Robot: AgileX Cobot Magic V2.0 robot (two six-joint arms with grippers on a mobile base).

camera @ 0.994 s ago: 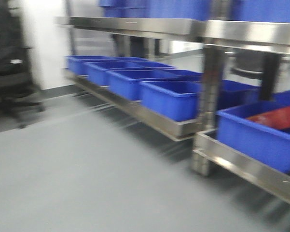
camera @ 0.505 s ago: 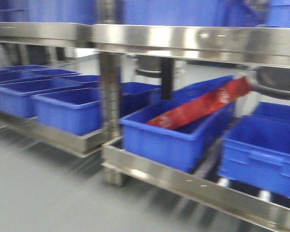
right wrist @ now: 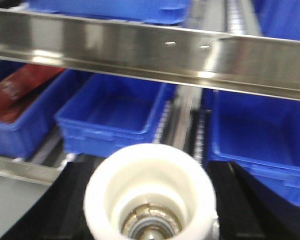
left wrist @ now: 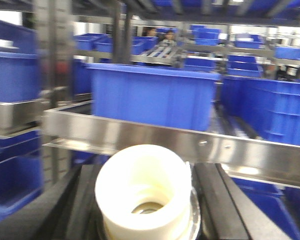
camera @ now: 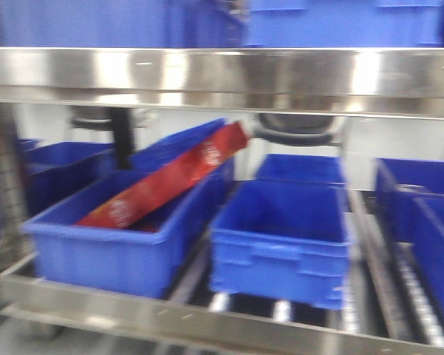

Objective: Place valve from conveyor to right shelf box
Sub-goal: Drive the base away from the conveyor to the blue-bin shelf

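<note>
The left hand (left wrist: pixel 147 202) is clamped on a white valve (left wrist: pixel 140 175), dark fingers (left wrist: pixel 82 200) tight against both sides, bore facing the camera. Right behind it runs a steel rail (left wrist: pixel 229 150), with a blue box (left wrist: pixel 150 95) sitting on the level beyond. Over to the right hand (right wrist: pixel 150 207), same story: closed around a second valve (right wrist: pixel 150 167), metal showing down its bore, held in front of the shelf (right wrist: pixel 140 47). Below that shelf edge sit a middle box (right wrist: pixel 115 112) and a right box (right wrist: pixel 259 135). The front view is blurred, but a red packet (camera: pixel 162 177) leans slantwise in the left box (camera: pixel 103 251), its upper end poking over the far rim
</note>
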